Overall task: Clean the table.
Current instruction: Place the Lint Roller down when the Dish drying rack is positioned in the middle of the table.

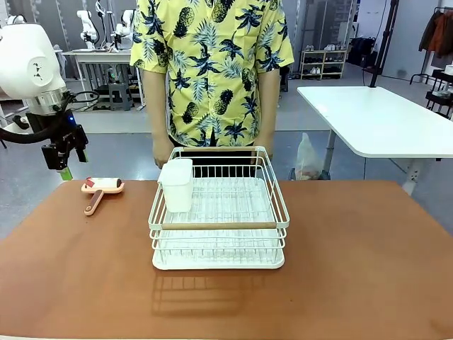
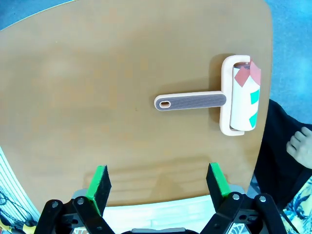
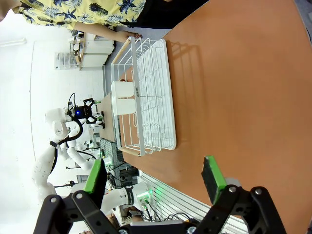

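desk spread wide below us, our left tool released, hanging above its far left corner over a lint roller, our right tool released too, white rack mid-desk, person's hands behind it

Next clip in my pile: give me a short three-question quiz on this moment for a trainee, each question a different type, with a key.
1. True or false: the left pincer is shut on the lint roller.
2. Multiple choice: where does the white cup sit on the dish rack? A) its left side B) its right side C) under the rack
3. Short answer: what does the lint roller lie on?

Key: 1. False; the pincer is open above the table, with the roller apart from it. 2. A. 3. The table, left of the dish rack, near the far edge.
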Controlling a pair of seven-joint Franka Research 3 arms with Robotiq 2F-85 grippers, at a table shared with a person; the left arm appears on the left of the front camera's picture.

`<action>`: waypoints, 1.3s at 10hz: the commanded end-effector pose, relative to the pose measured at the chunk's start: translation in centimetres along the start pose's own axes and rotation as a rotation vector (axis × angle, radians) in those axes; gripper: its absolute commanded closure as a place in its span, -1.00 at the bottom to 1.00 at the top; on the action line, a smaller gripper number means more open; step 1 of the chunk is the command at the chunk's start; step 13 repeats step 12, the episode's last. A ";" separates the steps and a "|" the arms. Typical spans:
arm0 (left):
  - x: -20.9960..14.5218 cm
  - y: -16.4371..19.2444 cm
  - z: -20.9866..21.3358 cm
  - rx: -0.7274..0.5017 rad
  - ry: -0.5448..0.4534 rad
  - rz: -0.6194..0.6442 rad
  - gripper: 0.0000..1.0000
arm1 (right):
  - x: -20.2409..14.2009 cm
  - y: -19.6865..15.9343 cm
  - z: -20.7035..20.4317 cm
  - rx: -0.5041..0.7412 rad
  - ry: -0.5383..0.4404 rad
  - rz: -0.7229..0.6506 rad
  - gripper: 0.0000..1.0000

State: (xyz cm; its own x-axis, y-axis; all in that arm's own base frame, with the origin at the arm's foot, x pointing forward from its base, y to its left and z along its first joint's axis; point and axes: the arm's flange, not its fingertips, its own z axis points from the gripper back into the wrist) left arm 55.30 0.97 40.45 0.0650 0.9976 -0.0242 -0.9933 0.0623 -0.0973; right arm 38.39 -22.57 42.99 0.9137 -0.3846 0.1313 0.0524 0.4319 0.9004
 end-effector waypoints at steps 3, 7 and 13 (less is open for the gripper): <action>0.1 0.2 0.1 -0.012 -0.004 0.002 -1.00 | -0.1 0.2 0.1 0.005 0.000 0.005 -1.00; 0.1 0.2 0.1 -0.012 -0.004 0.002 -1.00 | -0.1 0.2 0.1 0.005 0.000 0.005 -1.00; 0.1 0.2 0.1 -0.012 -0.004 0.002 -1.00 | -0.1 0.2 0.1 0.005 0.000 0.005 -1.00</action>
